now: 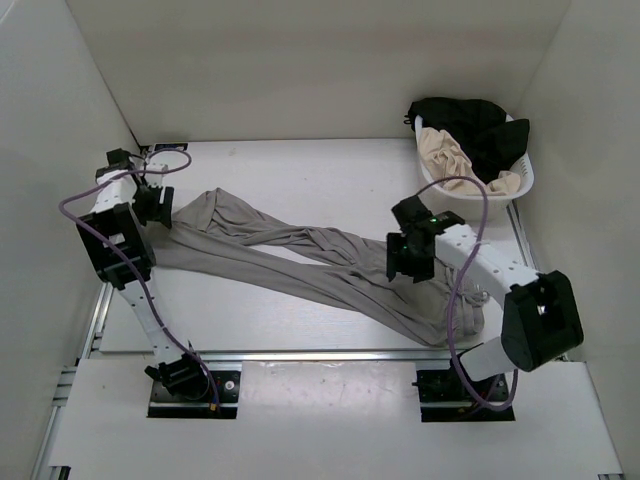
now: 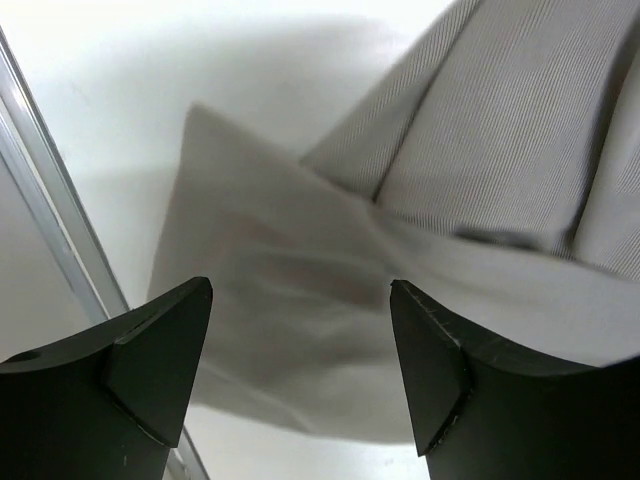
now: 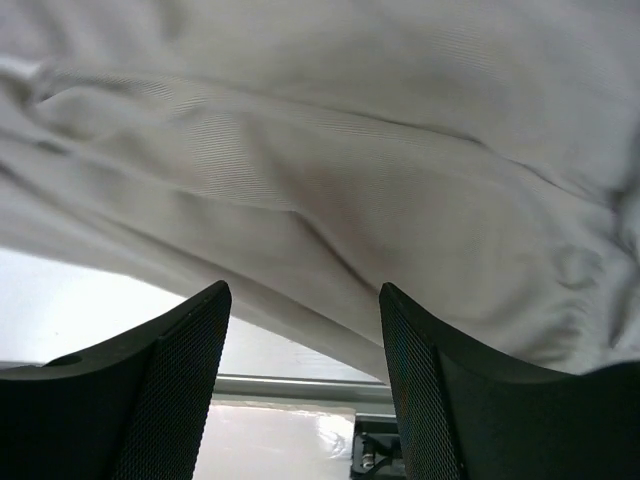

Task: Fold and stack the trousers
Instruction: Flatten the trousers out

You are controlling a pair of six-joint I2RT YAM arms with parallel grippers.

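The grey trousers (image 1: 300,255) lie spread across the table, legs running left to the far-left corner, waist bunched at the near right. My left gripper (image 1: 155,207) is open just above the leg ends; in the left wrist view a leg hem (image 2: 290,290) lies between and beyond the open fingers (image 2: 160,350). My right gripper (image 1: 405,262) is open over the waist part; in the right wrist view the wrinkled grey cloth (image 3: 330,170) fills the frame above the spread fingers (image 3: 420,350). Neither gripper holds cloth.
A white basket (image 1: 520,185) at the far right holds a beige garment (image 1: 450,150) and a black garment (image 1: 475,120). White walls close in left, back and right. A metal rail (image 1: 300,352) runs along the table's near edge, also visible in the right wrist view.
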